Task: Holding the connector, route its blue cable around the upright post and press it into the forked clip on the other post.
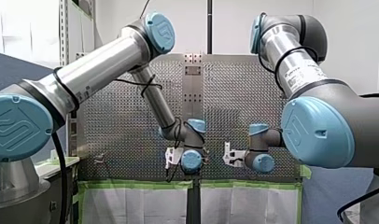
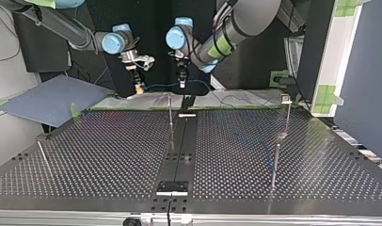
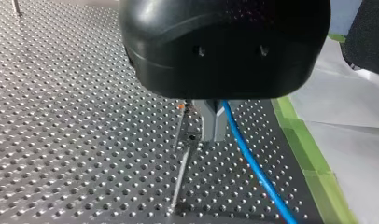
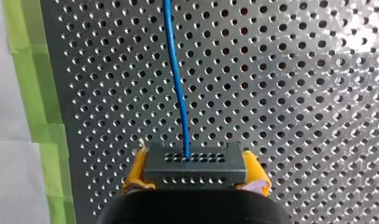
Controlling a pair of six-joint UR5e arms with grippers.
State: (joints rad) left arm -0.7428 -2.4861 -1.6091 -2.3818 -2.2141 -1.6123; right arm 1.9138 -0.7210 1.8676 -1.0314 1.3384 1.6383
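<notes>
My right end effector [image 4: 195, 162] is closed on the connector [image 4: 195, 171], its yellow pads clamped on the block's two sides so that the face where the cable leaves stays free; the blue cable [image 4: 178, 93] runs straight ahead from that face, above the perforated tabletop [image 2: 109, 150]. My left end effector [image 3: 214, 125] has its metal fingers drawn together, apparently pinching the cable a little way along, with the slack trailing off beside them towards the green tape; a second grip there would let the run between the two arms be kept taut and steered.

In the top view both end effectors hang at the far edge of the tabletop, the cable spanning between them just behind the upright post [image 2: 171, 112]; holding it above the surface keeps it from snagging before it is wrapped. The forked clip [image 2: 285, 98] tops a post well off at that view's right, with no cable in it; routing has not begun, and I judge the next move is to carry the cable around the centre post.
</notes>
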